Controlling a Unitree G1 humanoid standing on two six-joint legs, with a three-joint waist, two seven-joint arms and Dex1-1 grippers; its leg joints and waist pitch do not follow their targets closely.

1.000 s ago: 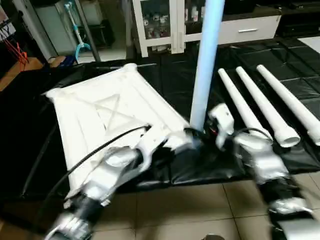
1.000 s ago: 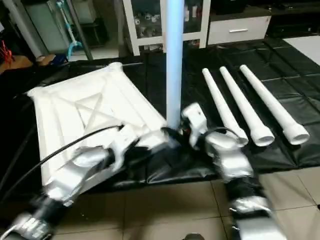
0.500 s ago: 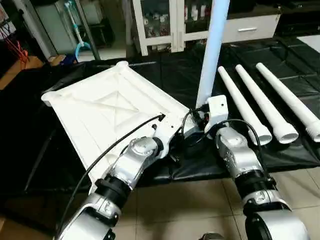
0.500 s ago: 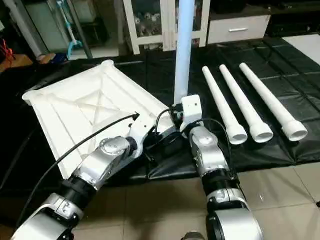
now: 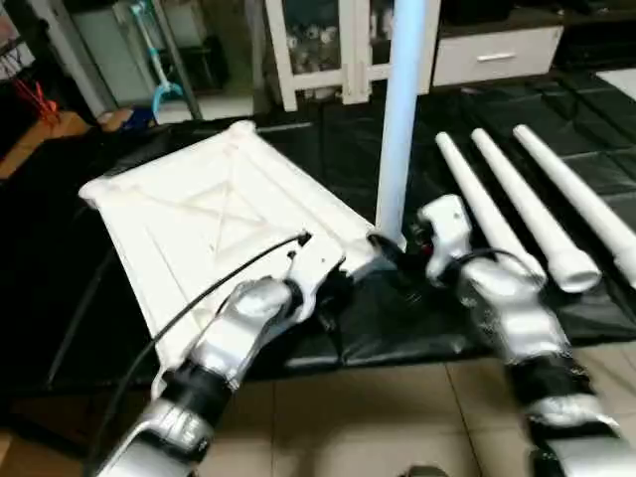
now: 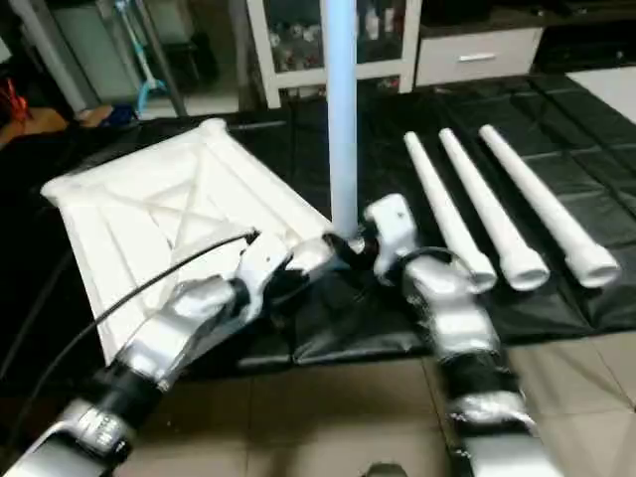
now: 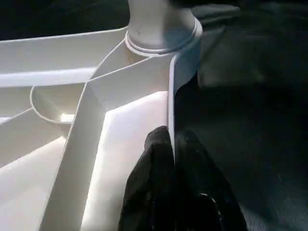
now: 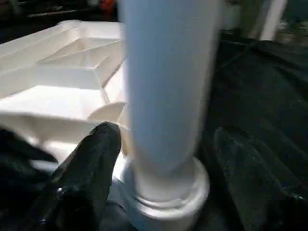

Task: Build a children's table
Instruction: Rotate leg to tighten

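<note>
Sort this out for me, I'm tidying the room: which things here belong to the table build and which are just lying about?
Part of the build:
- tabletop, underside up
- upright leg standing in its near corner socket
- three loose legs on the black mat

Just lying about:
- white cabinet
- drawer unit
- blue-handled tool in the background

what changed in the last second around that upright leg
The right gripper has let go of the upright leg: its fingers now stand apart on either side of the base, which sits in the tabletop's corner socket. The left gripper stays pinched on the tabletop's edge wall. The three spare legs lie unmoved on the black mat.
</note>
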